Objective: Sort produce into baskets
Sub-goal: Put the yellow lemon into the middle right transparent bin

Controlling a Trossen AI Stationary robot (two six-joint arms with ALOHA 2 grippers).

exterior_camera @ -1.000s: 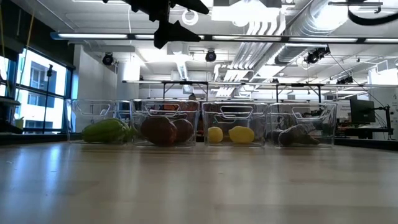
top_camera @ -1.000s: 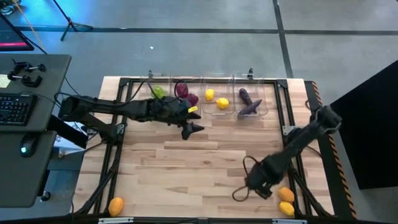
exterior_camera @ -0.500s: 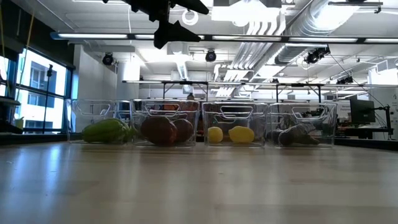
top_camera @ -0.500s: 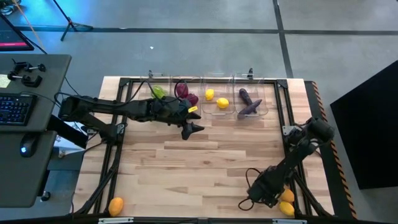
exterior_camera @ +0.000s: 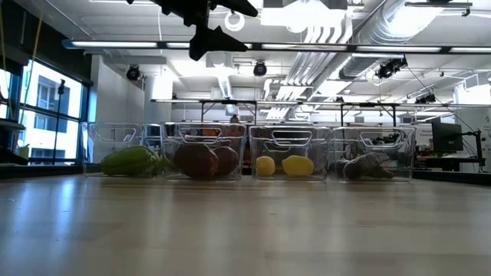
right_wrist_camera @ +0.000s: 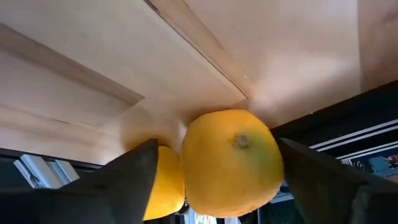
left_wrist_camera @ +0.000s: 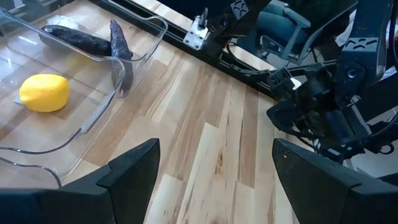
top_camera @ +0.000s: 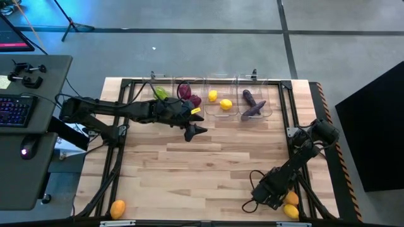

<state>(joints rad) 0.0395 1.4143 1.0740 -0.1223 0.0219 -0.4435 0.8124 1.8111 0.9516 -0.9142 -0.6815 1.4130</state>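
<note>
Four clear baskets (top_camera: 221, 79) stand in a row at the table's far side. They hold a green pepper (top_camera: 161, 93), dark red pieces (top_camera: 189, 96), yellow fruits (top_camera: 218, 99) and purple eggplants (top_camera: 252, 104). My left gripper (top_camera: 196, 129) hangs open and empty, high above the table just in front of the baskets. My right gripper (top_camera: 268, 197) is low at the near right corner. Its fingers stand on either side of an orange fruit (right_wrist_camera: 230, 162), which rests on the table against a second orange fruit (right_wrist_camera: 166, 183). My right gripper slants down over the orange fruit, which sits on the table between its fingers. One finger (right_wrist_camera: 298, 171) lies right at the fruit's side (right_wrist_camera: 273, 158). A gap shows at the other finger (right_wrist_camera: 134, 180). Whether the gripper touches the fruit I cannot tell.
A black metal frame (top_camera: 295, 120) runs around the table and passes close by the two orange fruits (top_camera: 290, 205) at the near right corner. One more orange fruit (top_camera: 117, 209) lies at the near left corner. Bare wooden tabletop (top_camera: 208, 164) lies between the baskets and the near edge.
My right gripper has sunk and gone toward the table's near right corner, tipping further downward, and has come down over the orange fruits there. Neither fruit has moved.
</note>
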